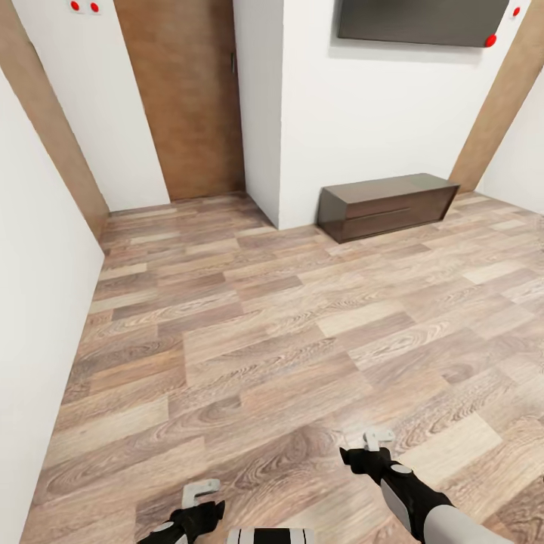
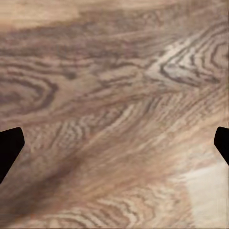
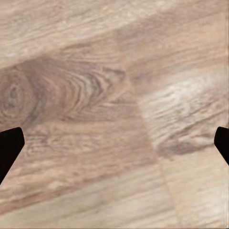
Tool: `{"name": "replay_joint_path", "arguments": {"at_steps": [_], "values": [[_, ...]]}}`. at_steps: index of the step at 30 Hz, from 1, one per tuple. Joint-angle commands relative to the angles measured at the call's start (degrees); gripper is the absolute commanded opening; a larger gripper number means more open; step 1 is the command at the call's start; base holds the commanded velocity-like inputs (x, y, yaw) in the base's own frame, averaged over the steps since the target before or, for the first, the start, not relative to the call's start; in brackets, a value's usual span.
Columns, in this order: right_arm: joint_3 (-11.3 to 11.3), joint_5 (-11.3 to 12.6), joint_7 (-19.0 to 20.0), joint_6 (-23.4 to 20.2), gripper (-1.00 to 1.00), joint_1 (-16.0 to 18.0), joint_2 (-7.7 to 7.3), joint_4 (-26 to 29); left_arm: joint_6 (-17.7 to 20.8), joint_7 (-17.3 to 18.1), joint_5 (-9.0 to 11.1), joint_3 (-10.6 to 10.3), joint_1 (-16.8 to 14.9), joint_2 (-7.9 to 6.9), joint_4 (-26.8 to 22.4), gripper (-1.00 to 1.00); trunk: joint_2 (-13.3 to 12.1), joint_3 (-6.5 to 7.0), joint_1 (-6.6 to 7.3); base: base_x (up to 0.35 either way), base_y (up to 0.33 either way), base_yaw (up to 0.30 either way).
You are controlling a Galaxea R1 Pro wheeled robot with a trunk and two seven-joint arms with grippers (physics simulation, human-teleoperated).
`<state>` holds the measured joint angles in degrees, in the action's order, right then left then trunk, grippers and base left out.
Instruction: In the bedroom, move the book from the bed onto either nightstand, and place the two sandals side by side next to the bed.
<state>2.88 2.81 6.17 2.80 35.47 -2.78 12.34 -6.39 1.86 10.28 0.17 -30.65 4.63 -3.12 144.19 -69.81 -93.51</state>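
The book, the bed, the nightstands and the sandals are out of view. I face a brown wood-plank floor [image 1: 264,340] between white walls. My left gripper [image 1: 198,495] hangs low at the bottom edge of the head view, and my right gripper [image 1: 375,440] is a little further forward on the right. Both point down at the planks. In the left wrist view the left gripper [image 2: 114,148] stands open, with its dark fingertips [image 2: 9,148] at the frame's sides and bare floor between. The right gripper [image 3: 114,148] is likewise open over bare floor.
A long low dark cabinet [image 1: 389,204] stands against the far wall on the right, under a dark wall screen [image 1: 419,21]. A brown door [image 1: 185,98] sits in a recess at the far left. A white wall [image 1: 38,302] runs close along my left side.
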Motion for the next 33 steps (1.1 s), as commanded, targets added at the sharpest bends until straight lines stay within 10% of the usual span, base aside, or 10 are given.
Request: {"name": "replay_joint_path", "arguments": {"at_steps": [1, 33], "values": [[0.29, 0.23, 0.09, 0.22, 1.0, 0.04, -0.03, -0.1, -0.3, 0.2, 0.42, -0.2, 0.02, -0.03, -0.24, 1.0, 0.01, -0.04, -0.02, 0.333, 0.0, -0.239], [0.32, 0.09, 0.02, 2.49, 1.0, 0.04, 0.06, -3.4, -0.49, 0.69, 0.36, -1.23, 0.06, -3.22, -2.51, 1.0, 0.01, -0.04, -0.02, 0.334, 0.035, -0.262]]}}
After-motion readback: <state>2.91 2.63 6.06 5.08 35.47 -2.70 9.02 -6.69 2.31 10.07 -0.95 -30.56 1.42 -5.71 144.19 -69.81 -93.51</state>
